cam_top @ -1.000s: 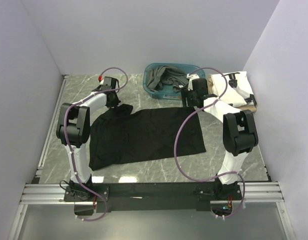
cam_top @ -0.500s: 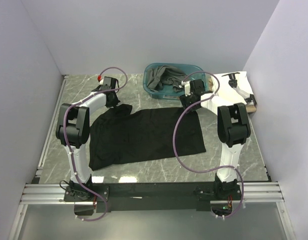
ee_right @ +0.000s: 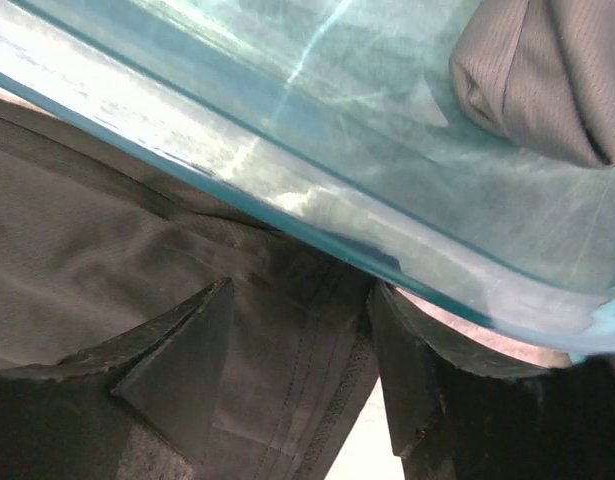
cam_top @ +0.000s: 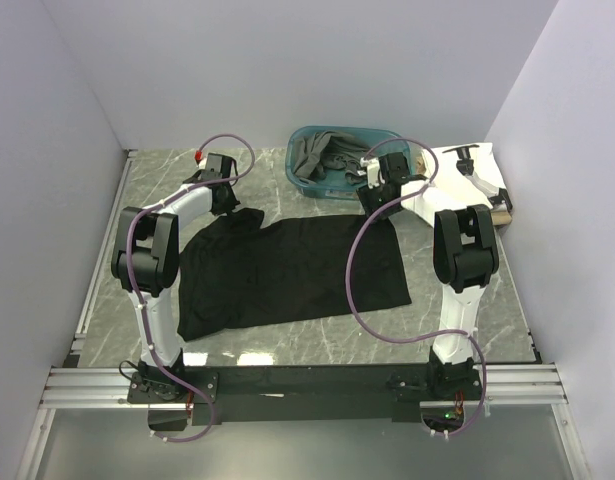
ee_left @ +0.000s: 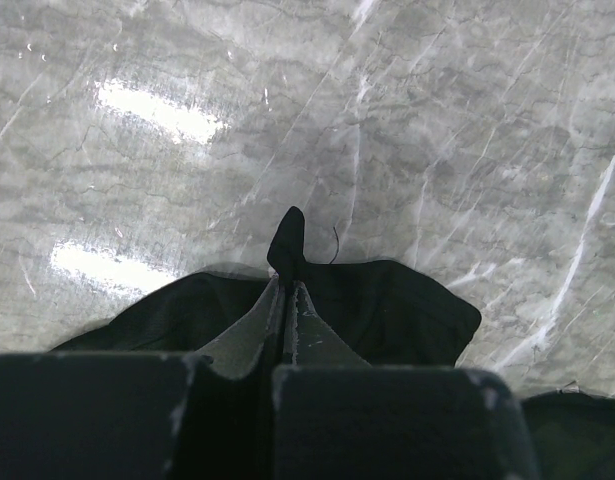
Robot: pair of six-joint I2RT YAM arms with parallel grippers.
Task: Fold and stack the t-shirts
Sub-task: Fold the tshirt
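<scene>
Under right end effector (ee_right: 299, 300): black t-shirt (ee_right: 87, 230)

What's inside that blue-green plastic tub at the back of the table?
Crumpled dark grey t-shirts lie heaped in the teal tub. Whatever sits beneath them is covered, and the right arm hides the tub's right end.

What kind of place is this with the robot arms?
Probably a robot test booth: plain white walls box in a marble-look table, and a metal rail carries the left arm and right arm.
</scene>
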